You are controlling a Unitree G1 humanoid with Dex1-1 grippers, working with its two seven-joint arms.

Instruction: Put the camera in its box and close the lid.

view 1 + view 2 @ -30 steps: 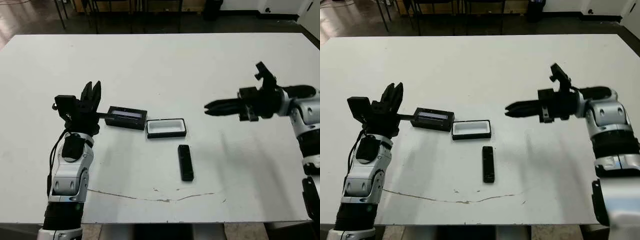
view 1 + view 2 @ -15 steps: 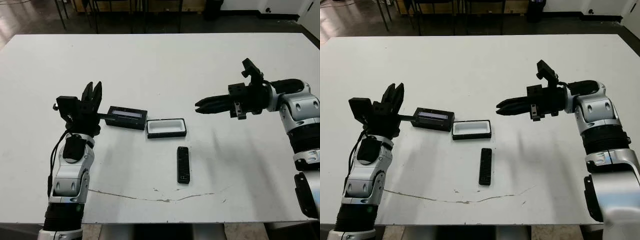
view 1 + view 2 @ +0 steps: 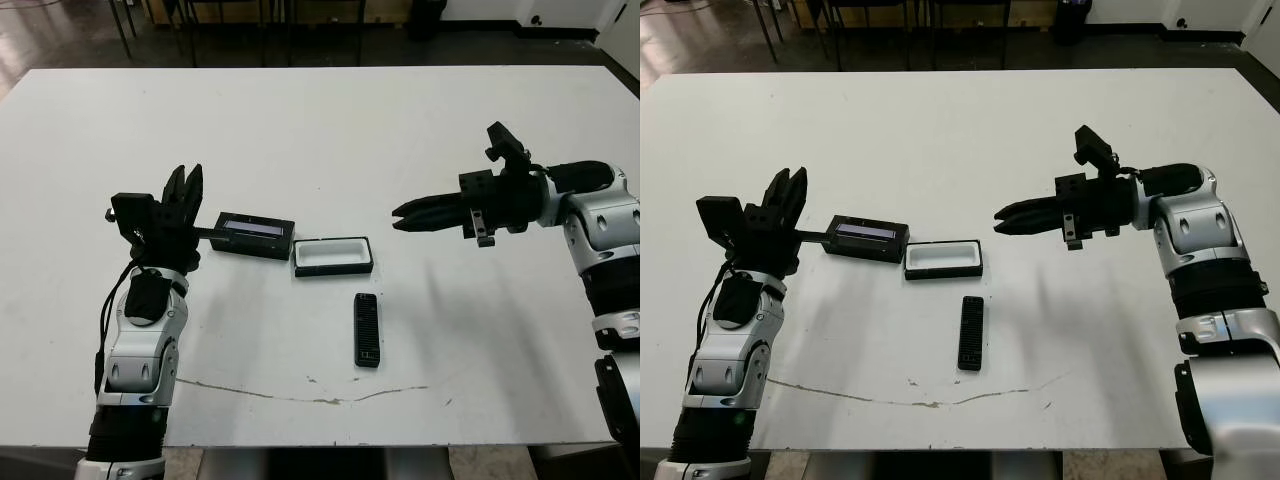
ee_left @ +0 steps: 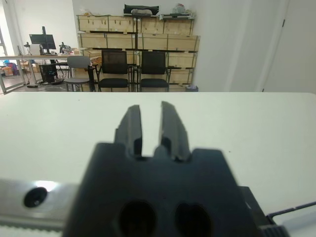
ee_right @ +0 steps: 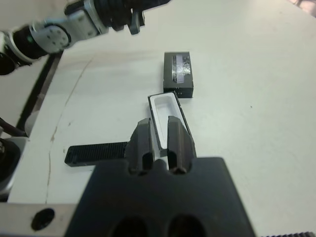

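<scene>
The camera [image 3: 367, 329], a slim black bar with a ribbed face up, lies on the white table just in front of the box [image 3: 333, 271], a small black tray with white lining. The lid [image 3: 255, 235], a black slab with a pale strip, lies touching the box's left end. My left gripper [image 3: 186, 178] points upward left of the lid, fingers a little apart and holding nothing. My right gripper [image 3: 400, 217] hovers above the table right of the box, pointing left, fingers narrowly apart and empty. In the right wrist view the box [image 5: 149, 103] lies just beyond its fingers and the camera to their left.
A thin crack line [image 3: 300, 392] runs across the table near its front edge. Chairs and table legs [image 3: 200, 20] stand beyond the far edge. Bare table surface lies right of the camera and behind the box.
The camera has rolled over, ribbed face now up, and shifted slightly left. My right gripper swung left toward the box, then eased back a little. The left arm stayed put.
</scene>
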